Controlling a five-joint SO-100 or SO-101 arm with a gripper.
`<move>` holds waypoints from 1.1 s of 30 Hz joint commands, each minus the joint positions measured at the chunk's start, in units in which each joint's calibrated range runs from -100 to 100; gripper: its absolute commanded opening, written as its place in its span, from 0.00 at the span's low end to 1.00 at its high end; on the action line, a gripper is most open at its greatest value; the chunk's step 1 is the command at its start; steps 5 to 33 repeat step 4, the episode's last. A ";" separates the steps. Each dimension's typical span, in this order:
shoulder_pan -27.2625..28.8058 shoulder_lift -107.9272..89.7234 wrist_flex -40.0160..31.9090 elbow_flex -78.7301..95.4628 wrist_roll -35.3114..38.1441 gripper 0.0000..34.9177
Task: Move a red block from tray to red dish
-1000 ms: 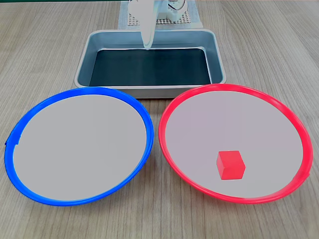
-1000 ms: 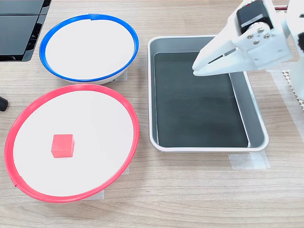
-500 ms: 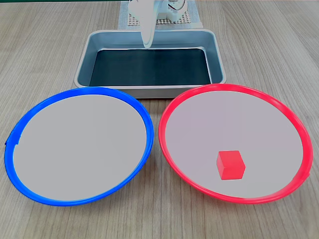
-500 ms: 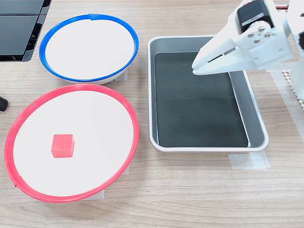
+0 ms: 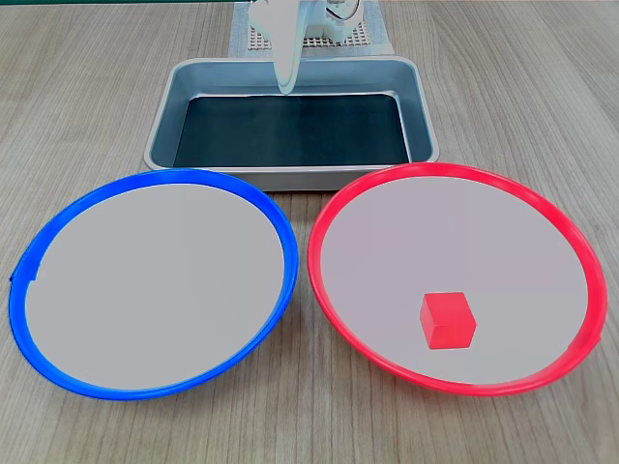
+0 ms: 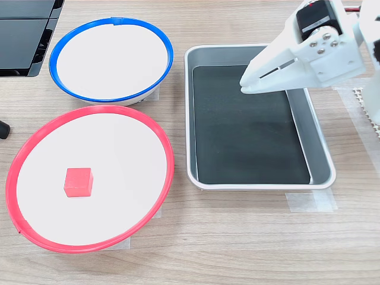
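The red block [image 5: 448, 320] [image 6: 78, 181] lies inside the red dish [image 5: 340, 198] [image 6: 160, 196], toward its near side in the first exterior view. The silver tray [image 5: 424, 116] [image 6: 320, 148] holds nothing on its black bottom. My white gripper [image 5: 286, 87] [image 6: 244, 85] hangs above the tray's far part in the first exterior view, its jaws together with nothing between them, well away from the block.
A blue-rimmed dish [image 5: 58, 217] [image 6: 62, 44] of the same size sits beside the red one. A white perforated base [image 5: 256, 39] stands behind the tray. A dark object [image 6: 24, 35] lies at the second exterior view's top left corner.
The gripper has crept slightly upward above the tray. The block and both dishes stayed put.
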 commanded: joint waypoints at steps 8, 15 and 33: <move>-0.35 -0.26 0.19 0.00 -0.05 0.01; -0.35 -0.26 0.19 0.00 -0.05 0.01; -0.35 -0.26 0.19 0.00 -0.05 0.01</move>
